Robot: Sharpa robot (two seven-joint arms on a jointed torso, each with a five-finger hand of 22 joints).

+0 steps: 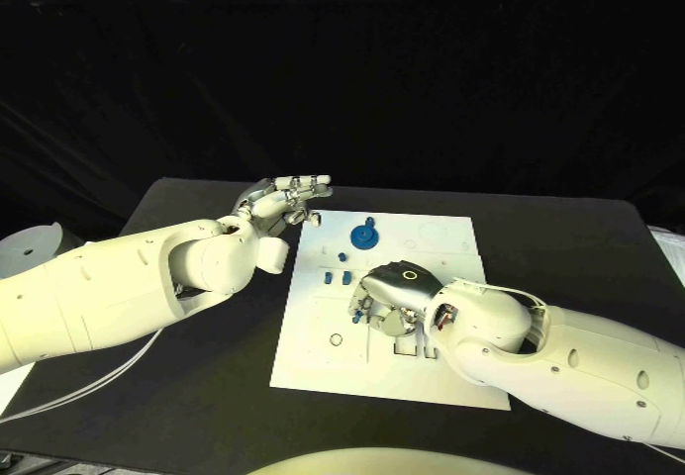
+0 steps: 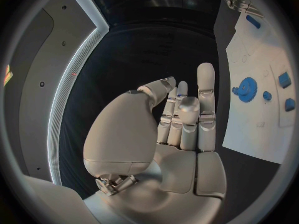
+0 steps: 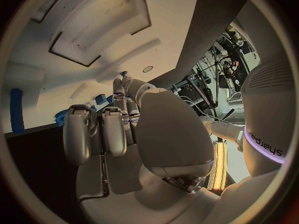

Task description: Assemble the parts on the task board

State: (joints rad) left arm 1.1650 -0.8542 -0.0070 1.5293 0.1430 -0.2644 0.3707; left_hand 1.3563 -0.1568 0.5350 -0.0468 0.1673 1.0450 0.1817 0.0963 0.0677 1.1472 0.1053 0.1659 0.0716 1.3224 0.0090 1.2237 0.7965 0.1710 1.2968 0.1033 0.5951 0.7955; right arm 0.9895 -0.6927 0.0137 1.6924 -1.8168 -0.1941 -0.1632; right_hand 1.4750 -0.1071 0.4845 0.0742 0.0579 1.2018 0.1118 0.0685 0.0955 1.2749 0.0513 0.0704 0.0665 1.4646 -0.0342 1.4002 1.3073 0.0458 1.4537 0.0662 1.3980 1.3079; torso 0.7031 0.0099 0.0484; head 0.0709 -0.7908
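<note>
White task board (image 1: 442, 237) lies in the middle of the black tabletop (image 1: 600, 247). Near its far edge lies a blue gear (image 1: 365, 237), with small blue parts (image 1: 339, 278) just beside. The left hand (image 1: 286, 203) hovers at the board's far left corner, fingers apart, grasping nothing. The right hand (image 1: 388, 297) hovers over the board's middle; I cannot tell if it grasps something.

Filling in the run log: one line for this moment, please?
left robot hand: raised beside task board, holding nothing | right robot hand: raised above board | blue gear: on board, untouched
</note>
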